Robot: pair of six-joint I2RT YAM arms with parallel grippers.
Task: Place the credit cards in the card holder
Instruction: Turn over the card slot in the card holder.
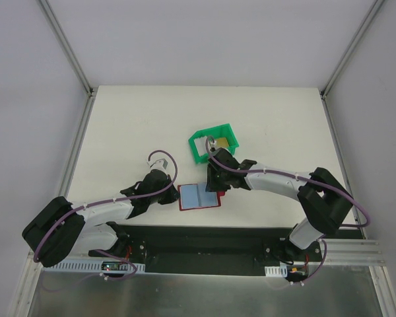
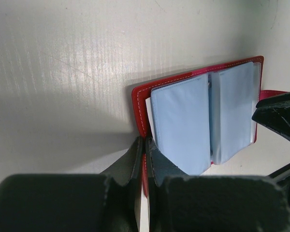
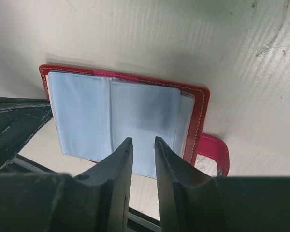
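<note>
Table (image 1: 119, 132): green bin (image 1: 198, 155) sits at 1 o'clock of the open card holder (image 1: 199, 196), with golden credit cards (image 1: 222, 144) inside the bin. My left gripper (image 2: 144, 145) pinches the holder's 9 o'clock cover edge. My right gripper (image 3: 142, 145) hovers over the pockets, jaws a slit apart, seemingly empty. Judgement: keep the cover pinned flat while loading.
</note>
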